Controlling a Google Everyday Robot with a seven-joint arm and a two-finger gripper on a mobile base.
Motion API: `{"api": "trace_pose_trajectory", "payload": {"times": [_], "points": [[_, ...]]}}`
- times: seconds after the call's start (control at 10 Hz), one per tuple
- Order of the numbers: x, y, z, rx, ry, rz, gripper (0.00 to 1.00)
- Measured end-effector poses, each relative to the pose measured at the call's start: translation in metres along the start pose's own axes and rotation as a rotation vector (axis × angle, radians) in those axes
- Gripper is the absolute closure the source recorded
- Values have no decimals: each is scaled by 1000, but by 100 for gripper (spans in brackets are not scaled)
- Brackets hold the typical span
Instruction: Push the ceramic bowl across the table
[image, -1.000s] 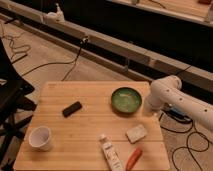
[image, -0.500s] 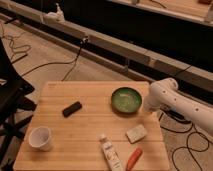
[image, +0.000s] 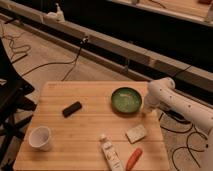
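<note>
We see the gripper (image: 148, 105) low at the right edge of the table (image: 90, 127), just beside the ceramic bowl (image: 126, 99).

The green bowl sits upright on the right half of the wooden top, near the far edge, and the white arm (image: 172, 100) bends down to its right side. Whether the gripper touches the bowl, we cannot tell, but it is pressed together. Elsewhere on the planks we find a small black block (image: 72, 109) left of the bowl, a white cup (image: 41, 138) at the near left corner, a pale block (image: 136, 133), a white tube (image: 111, 154) and an orange-red object (image: 133, 158) along the near edge.
</note>
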Motion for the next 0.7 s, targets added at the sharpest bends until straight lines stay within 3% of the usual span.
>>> {"api": "trace_pose_trajectory", "payload": {"times": [0.7], "points": [[-56, -19, -3, 36, -41, -112, 100]]}}
